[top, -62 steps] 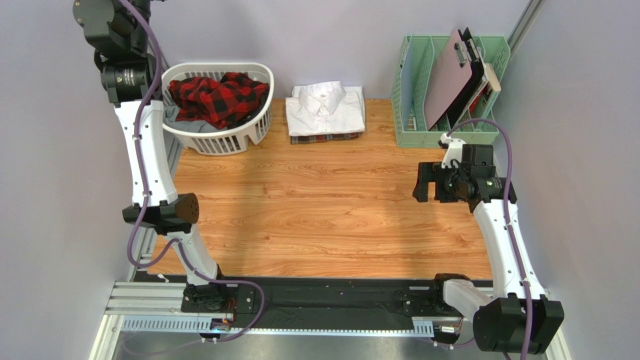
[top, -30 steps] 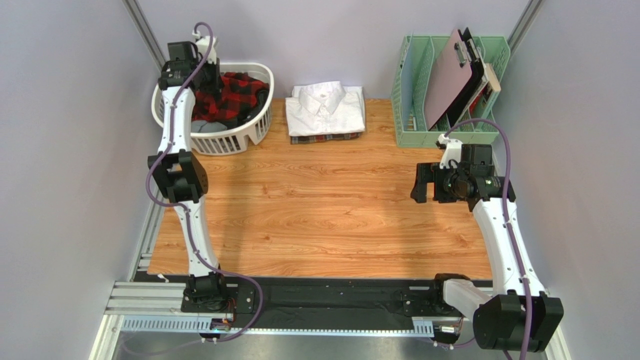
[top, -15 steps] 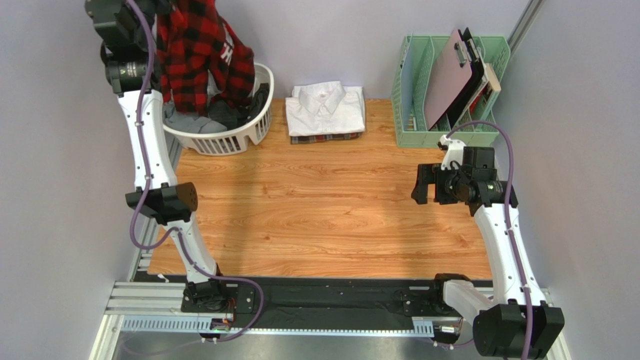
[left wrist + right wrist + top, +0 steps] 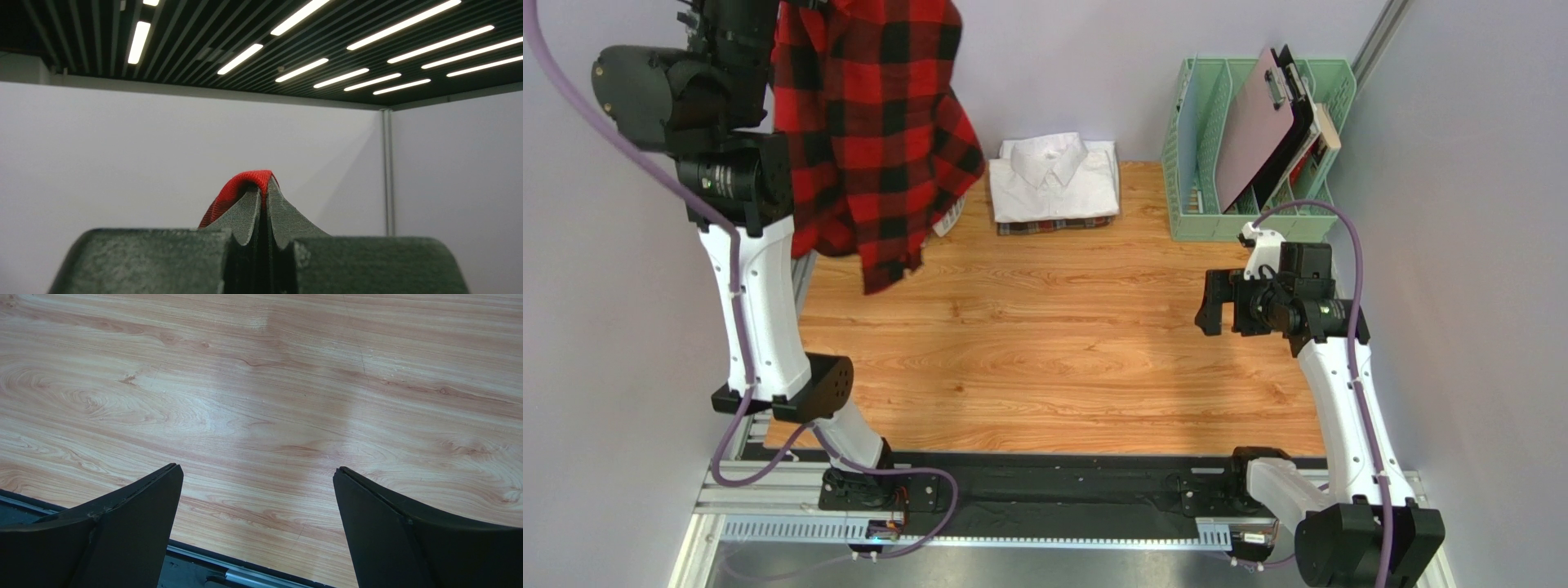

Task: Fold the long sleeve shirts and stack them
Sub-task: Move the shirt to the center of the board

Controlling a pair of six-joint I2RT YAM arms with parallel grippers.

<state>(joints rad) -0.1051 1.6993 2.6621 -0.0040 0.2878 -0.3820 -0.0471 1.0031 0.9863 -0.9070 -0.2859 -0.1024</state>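
We logged the left gripper pinched tight on a fold of the red-and-black checked shirt, which hung high at far left. The right gripper stood wide-jawed over the table. The white shirt lay folded atop the dark plaid shirt, far centre.

The flannel shirt is soft, matt cloth, and the white shirt is a smoother, crisper cloth. The table is wood-grained with a faint sheen. The left fingers look like rough, grainy matt plastic; the right fingers are smoother. The rack is pale green plastic.
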